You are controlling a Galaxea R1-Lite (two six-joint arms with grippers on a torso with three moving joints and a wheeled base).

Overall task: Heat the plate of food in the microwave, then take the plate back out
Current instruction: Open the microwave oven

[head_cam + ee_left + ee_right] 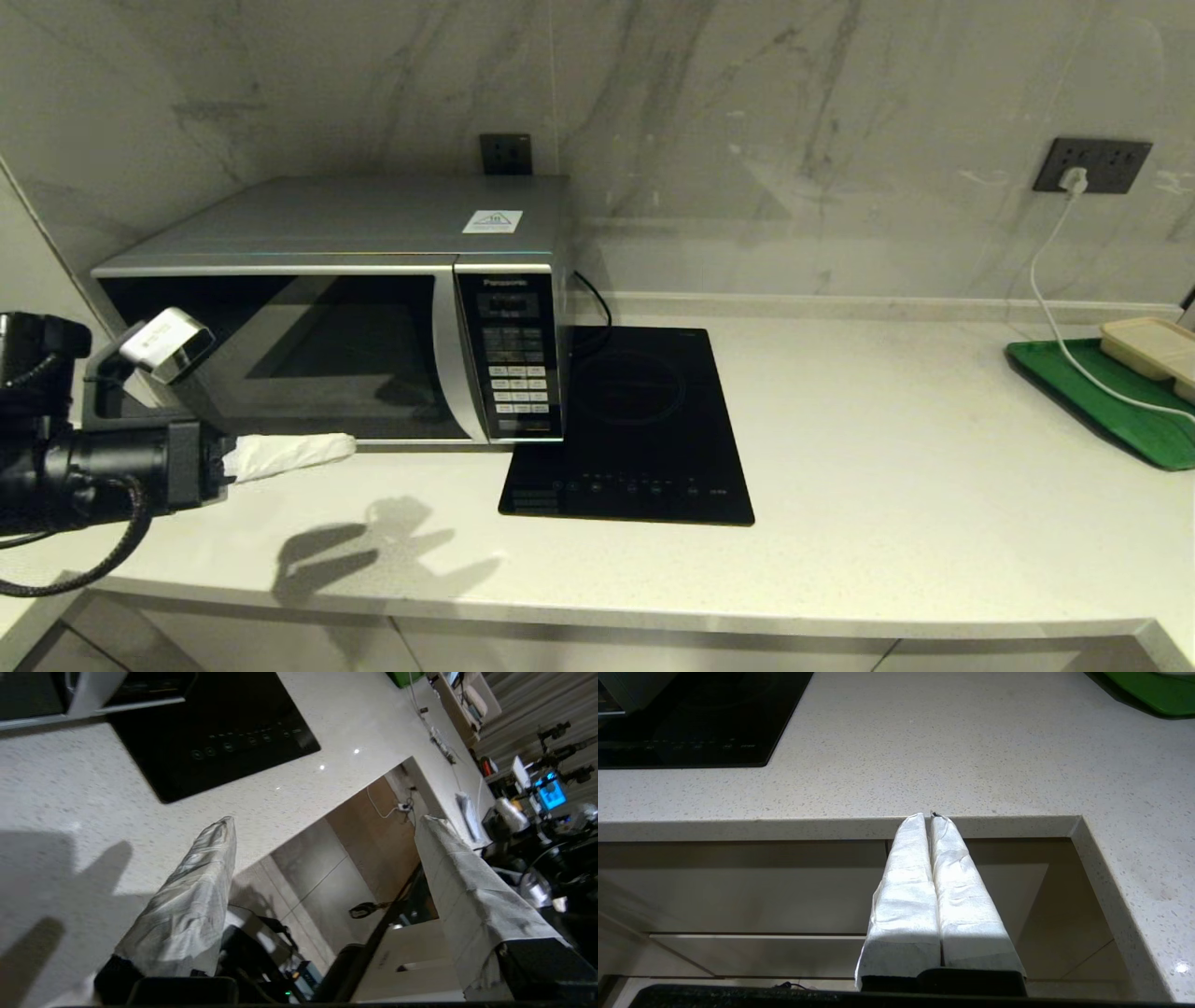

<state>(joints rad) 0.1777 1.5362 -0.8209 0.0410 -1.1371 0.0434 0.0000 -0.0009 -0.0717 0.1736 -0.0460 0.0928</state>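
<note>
Before the closed microwave (327, 317), low at its door's left end, the left gripper (322, 844) hovers wide open, holding nothing. No plate shows. Below the counter (924, 756) edge, the right gripper (930, 817) sits pressed together, empty.

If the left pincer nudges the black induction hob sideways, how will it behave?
The induction hob probably slides rather than tips: it lies flat and low on the smooth counter. It looks rigid, so it shouldn't flex. Its glossy top looks slippery and possibly fragile, and its left edge sits close to the microwave, so it may jam there.
</note>
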